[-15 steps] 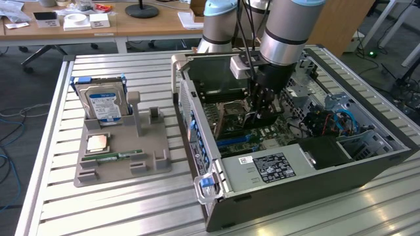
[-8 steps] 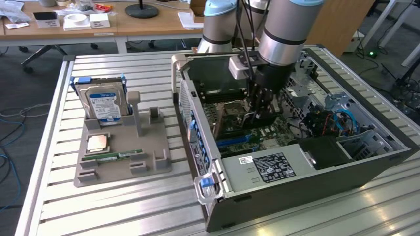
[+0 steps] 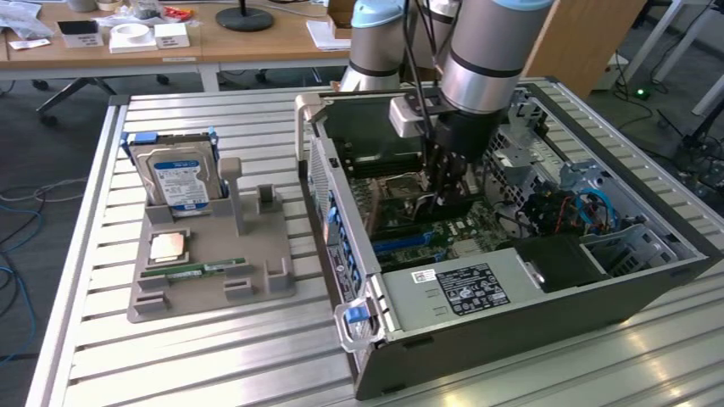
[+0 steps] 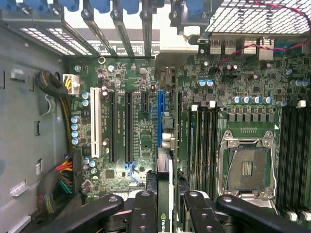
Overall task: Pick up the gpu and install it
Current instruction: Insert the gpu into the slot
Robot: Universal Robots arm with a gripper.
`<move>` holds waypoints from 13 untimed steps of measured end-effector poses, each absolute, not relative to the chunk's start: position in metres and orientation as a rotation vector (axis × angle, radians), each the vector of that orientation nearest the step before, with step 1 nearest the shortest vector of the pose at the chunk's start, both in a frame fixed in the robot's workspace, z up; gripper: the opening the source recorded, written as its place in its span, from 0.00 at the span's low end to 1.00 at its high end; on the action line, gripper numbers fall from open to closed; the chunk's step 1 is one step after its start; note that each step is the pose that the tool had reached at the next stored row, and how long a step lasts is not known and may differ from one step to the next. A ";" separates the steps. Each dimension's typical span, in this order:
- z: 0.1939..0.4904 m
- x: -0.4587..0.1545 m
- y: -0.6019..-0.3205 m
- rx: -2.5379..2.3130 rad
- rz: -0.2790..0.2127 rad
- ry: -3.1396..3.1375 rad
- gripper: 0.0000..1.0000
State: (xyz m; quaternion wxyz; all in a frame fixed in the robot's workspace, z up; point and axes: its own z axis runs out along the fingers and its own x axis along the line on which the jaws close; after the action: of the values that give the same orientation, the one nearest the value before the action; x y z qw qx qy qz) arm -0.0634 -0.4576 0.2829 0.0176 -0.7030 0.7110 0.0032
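Holding the gpu [image 4: 164, 184] edge-on over the blue slot [image 4: 159, 119].
I am clamping it between the gripper [image 4: 167, 199] fingers [image 4: 144, 211]; any tilt could be jamming it beside the slot.

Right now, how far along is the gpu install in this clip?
Done: the gpu is picked up and inside the open computer case. In hand: the gripper is shut on it, edge-on, in line with the blue slot. Left: seating; whether it is pressed home I cannot tell.

the arm [image 3: 489, 51] hangs near vertical, wrist pointing straight down, tool [image 3: 448, 197] low, its dark fingers [image 4: 144, 213] pinched from both sides on the edge-on gpu [image 4: 164, 216].
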 end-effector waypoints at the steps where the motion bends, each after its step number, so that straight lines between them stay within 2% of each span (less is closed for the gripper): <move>1: 0.283 -0.064 -0.458 -2.184 0.010 2.209 0.26; 13: 0.276 -0.069 -0.458 -2.184 0.010 2.209 0.26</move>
State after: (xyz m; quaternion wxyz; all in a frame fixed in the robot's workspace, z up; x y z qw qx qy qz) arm -0.0691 -0.4583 0.2762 0.0178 -0.7030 0.7110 0.0031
